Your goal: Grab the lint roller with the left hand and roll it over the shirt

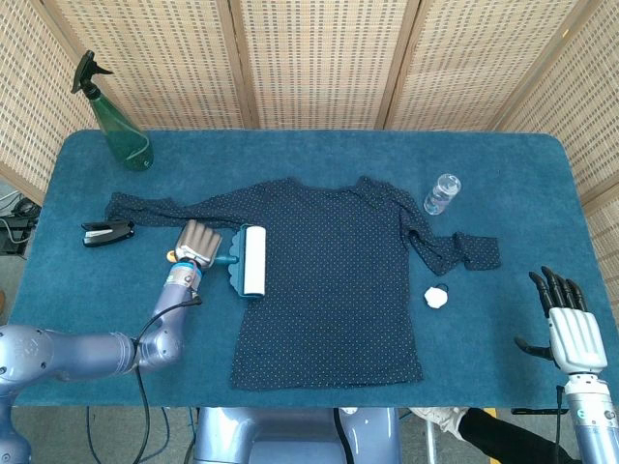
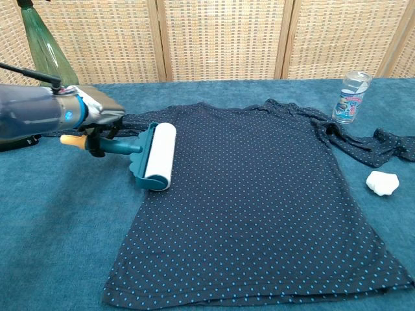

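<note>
lint roller (image 2: 155,156): light, rigid, judged best gripped at its handle | left hand (image 1: 197,244): closed around that handle | shirt (image 2: 259,194): soft, likely bunched under drag | right hand (image 1: 567,322): empty, fingers spread

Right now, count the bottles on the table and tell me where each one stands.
2. The green spray bottle stands at the far left corner; the small clear bottle stands far right, beside the shirt's sleeve.

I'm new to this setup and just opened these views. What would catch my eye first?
The dark dotted shirt spread flat across the middle of the blue table dominates. At its left edge, the left hand grips the teal handle of a lint roller whose white roll rests on the fabric. A green spray bottle stands at the far left corner, and the right hand hovers idle at the right.
</note>
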